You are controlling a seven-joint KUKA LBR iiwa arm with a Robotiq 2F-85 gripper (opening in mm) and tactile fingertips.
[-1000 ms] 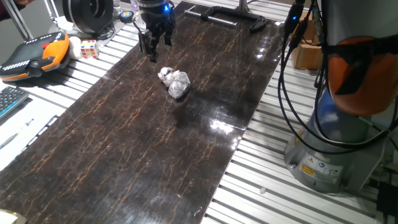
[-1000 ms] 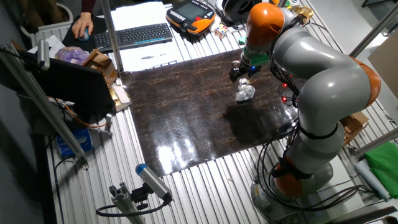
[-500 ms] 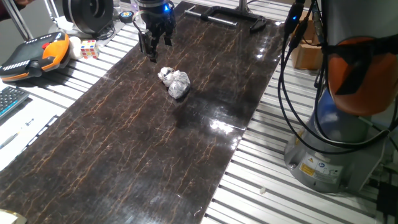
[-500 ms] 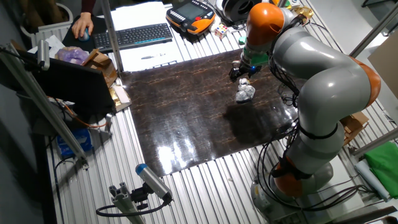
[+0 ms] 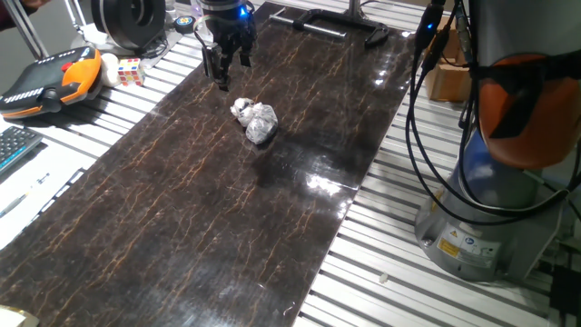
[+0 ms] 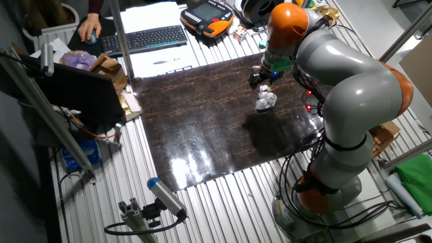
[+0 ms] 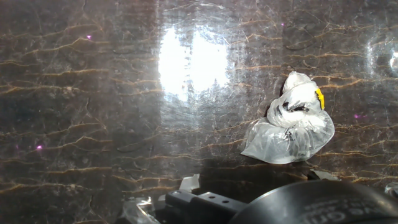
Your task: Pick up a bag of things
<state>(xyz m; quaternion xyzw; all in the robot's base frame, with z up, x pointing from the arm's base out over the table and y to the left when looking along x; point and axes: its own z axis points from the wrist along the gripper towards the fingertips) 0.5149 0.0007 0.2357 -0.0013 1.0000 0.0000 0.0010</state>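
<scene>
The bag of things [image 5: 257,121] is a small wrinkly clear plastic bag with whitish lumps inside. It lies on the dark marbled slab [image 5: 182,209], toward its far end. In the other fixed view the bag [image 6: 266,100] sits just below the hand. My gripper [image 5: 231,73] hangs above the slab, behind and to the left of the bag, apart from it, its fingers spread and nothing between them. The hand view shows the bag [image 7: 291,121] at the right, with a yellow speck on top; the fingertips show at the bottom.
An orange teach pendant [image 5: 45,82] and a small multicoloured cube [image 5: 130,71] lie left of the slab. A keyboard [image 6: 145,39] and a person's hand are beyond it. A black clamp bar [image 5: 331,23] lies at the far end. Cables and the robot base [image 5: 490,209] stand at the right.
</scene>
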